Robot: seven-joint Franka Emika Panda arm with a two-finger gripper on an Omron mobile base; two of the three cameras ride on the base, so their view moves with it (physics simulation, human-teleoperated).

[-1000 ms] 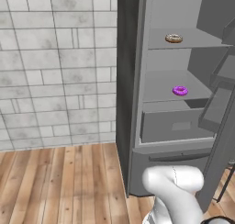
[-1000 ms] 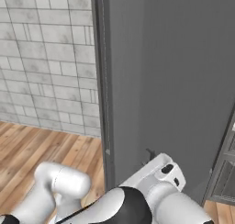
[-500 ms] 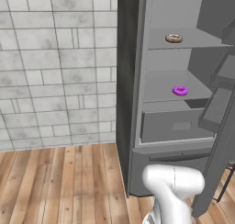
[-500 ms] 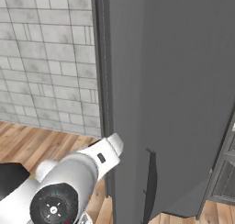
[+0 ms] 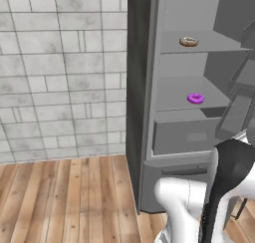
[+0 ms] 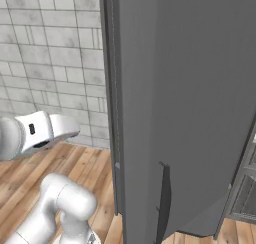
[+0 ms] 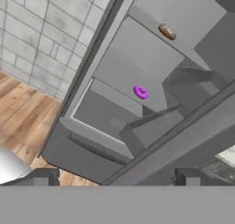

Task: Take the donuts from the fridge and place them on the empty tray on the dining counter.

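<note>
1. The fridge (image 5: 149, 112) is standing open beside a grey tiled wall (image 5: 60, 72), over a wood floor (image 5: 69, 197).
2. The brown donut (image 5: 189, 42) is lying on an upper shelf (image 5: 209, 47) inside the fridge.
3. The purple donut (image 5: 195, 98) is resting on the shelf below (image 5: 174, 100), above a grey drawer (image 5: 184, 136).
4. In the hand view, the gripper (image 7: 114, 178) is pointing toward the open fridge, well apart from both donuts.
5. Its jaws are standing wide open, gripping nothing.
6. In the right base view, the fridge door (image 6: 185, 108) is standing open toward the camera.
</note>
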